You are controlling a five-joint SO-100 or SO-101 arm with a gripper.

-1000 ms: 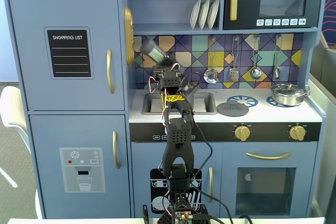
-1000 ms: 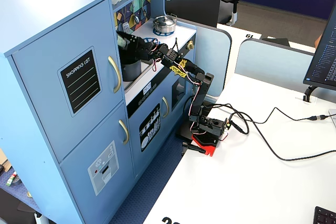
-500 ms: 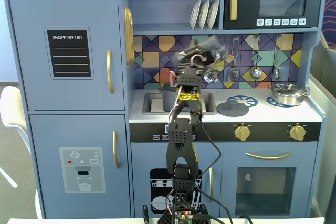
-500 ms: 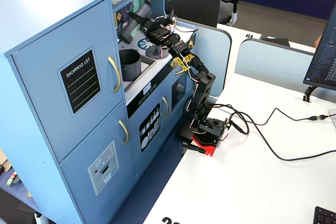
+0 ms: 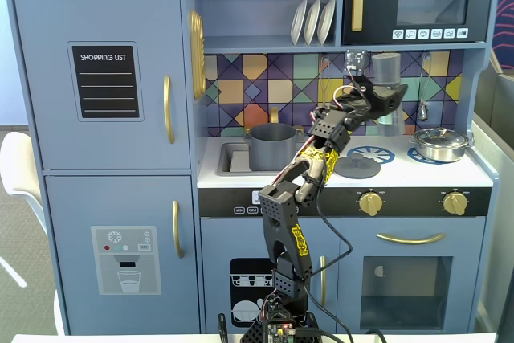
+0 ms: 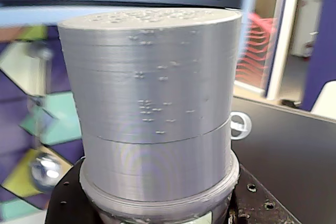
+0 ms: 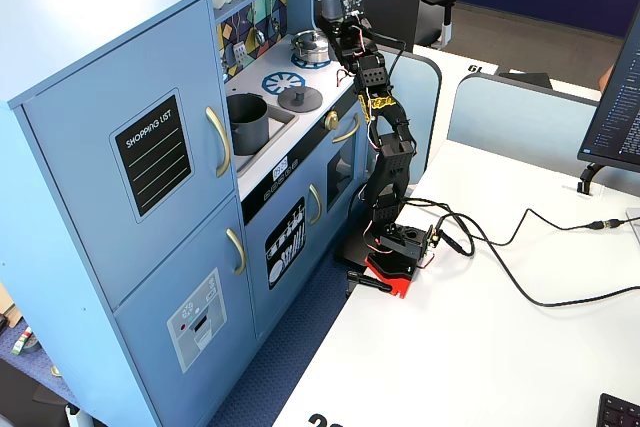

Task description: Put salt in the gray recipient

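Here the salt (image 5: 386, 67) is being held upright, clamped in the gripper (image 5: 377, 94), high above the stove top of the toy kitchen (image 5: 104, 198); in the wrist view its gray ribbed body (image 6: 152, 124) is filling the frame. The gray recipient (image 5: 271, 145) is being left in the sink, well to the left of and below the gripper in that fixed view, with the flat lid (image 5: 356, 167) lying between them.

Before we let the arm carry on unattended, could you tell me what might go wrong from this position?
The gripper holds the salt raised among the hanging utensils, which could be knocked. Just below sit the flat lid and steel pan; lowering could bump them. The gray pot stands well left in a fixed view, so any spill here misses it.
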